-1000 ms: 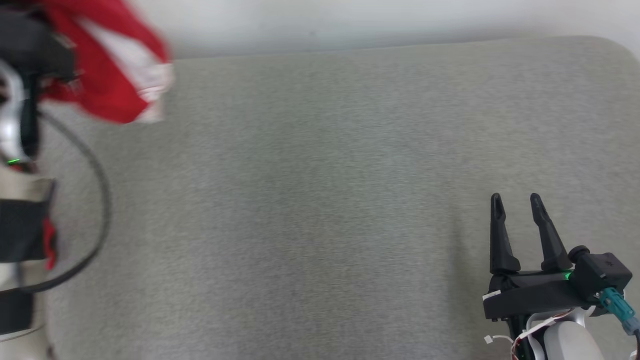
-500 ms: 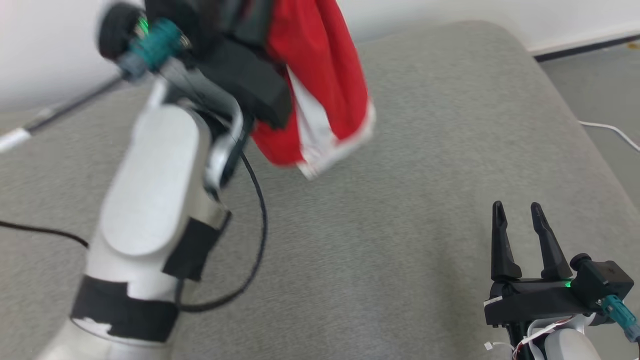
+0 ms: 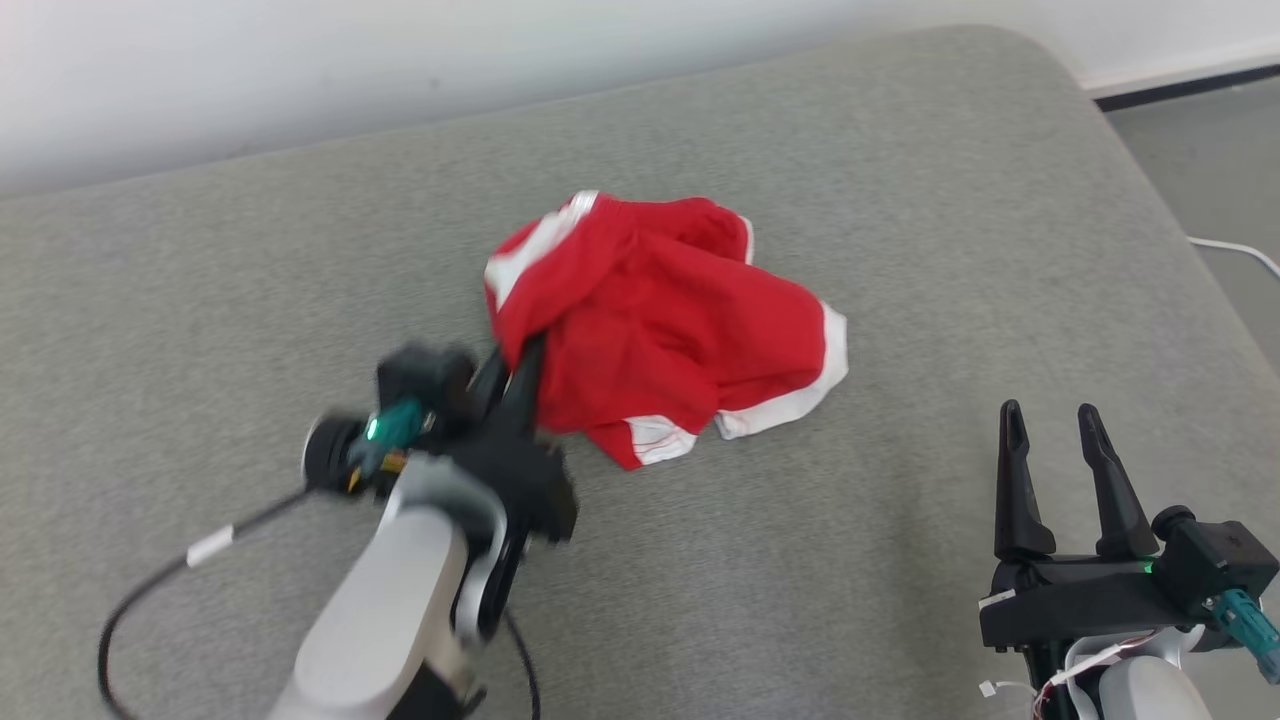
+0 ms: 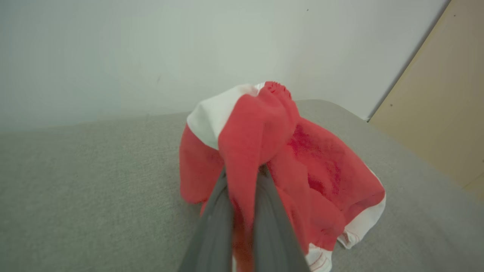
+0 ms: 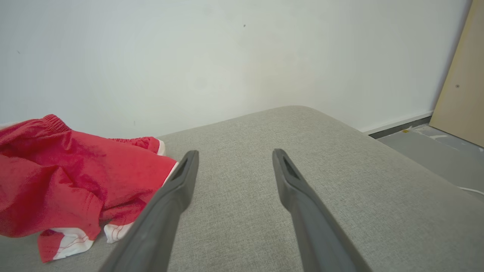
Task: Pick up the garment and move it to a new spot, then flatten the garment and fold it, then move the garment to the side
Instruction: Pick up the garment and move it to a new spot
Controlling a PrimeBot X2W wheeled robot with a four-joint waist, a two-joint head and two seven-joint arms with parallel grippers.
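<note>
You have one garment (image 3: 680, 320) at centre frame, on one cushion (image 3: 900, 200). Count two grippers: left gripper (image 3: 520, 360) lower left, right gripper (image 3: 1048, 410) lower right. One white cable (image 3: 1235, 250) lies at the right edge.

White arms (image 3: 390, 610) carry black wrist blocks (image 3: 1080, 600), teal connectors (image 3: 1238, 608), a looping black cable (image 3: 150, 592) and long tapered dark fingers (image 3: 1020, 490)

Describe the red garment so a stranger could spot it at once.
Start at the broad gray cushioned surface below the pale wall. Near its middle lies a crumpled red garment, a fold of it pinched in the shut left claw, while the open right claw stands apart. It is the one bright red thing there, edged with white bands.
</note>
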